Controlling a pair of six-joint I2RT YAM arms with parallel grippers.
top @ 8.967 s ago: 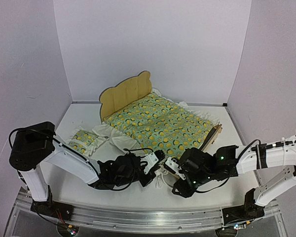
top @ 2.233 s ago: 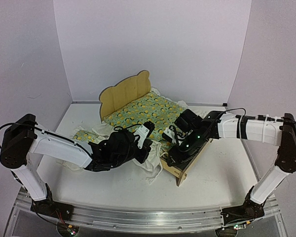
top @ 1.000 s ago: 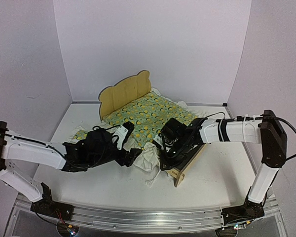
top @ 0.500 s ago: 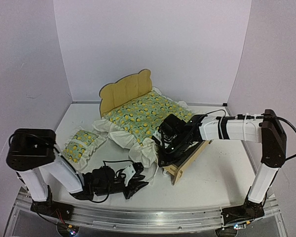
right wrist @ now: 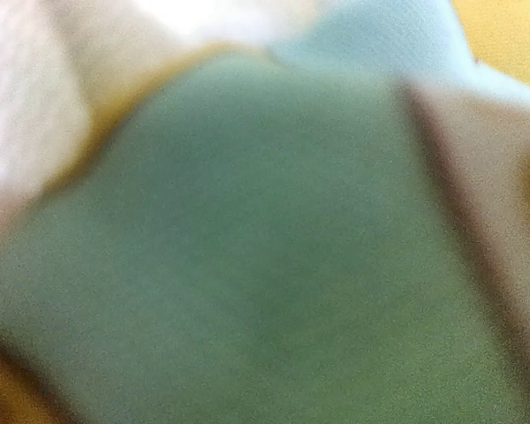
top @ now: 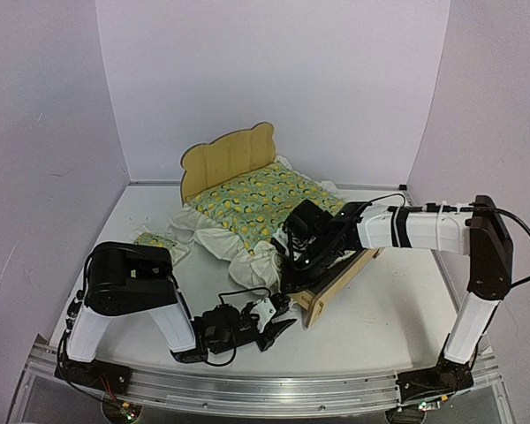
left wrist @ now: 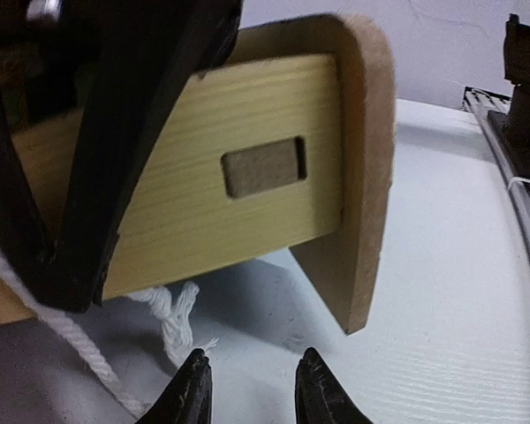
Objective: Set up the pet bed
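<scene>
**Bed frame angled on the tabletop, one claw at its foot**

From above, the pet bed (top: 228,163) sits slantwise on the white tabletop (top: 380,318), its eared headboard toward the back wall. The green-yellow quilt (top: 252,199) lies in it, white ruffle spilling over the near-left rail. The matching pillow (top: 153,243) is outside the frame, on the tabletop to its left.

The left wrist camera gives what the overhead cannot: the foot end close up, with pale wood (left wrist: 247,221), a tenon showing in its slot (left wrist: 263,166), and a white cord (left wrist: 172,318) dangling under the rail.

The left arm is folded low along the front edge. Its left claw (top: 287,323) points at the foot end, tips a little apart with nothing between them.

The right arm stretches across from the right, its right claw (top: 293,269) at the wooden rail by the foot corner, beside the ruffle. Its own camera shows only blurred green cloth, but its jaws are mostly closed; whether on something I cannot tell.
</scene>
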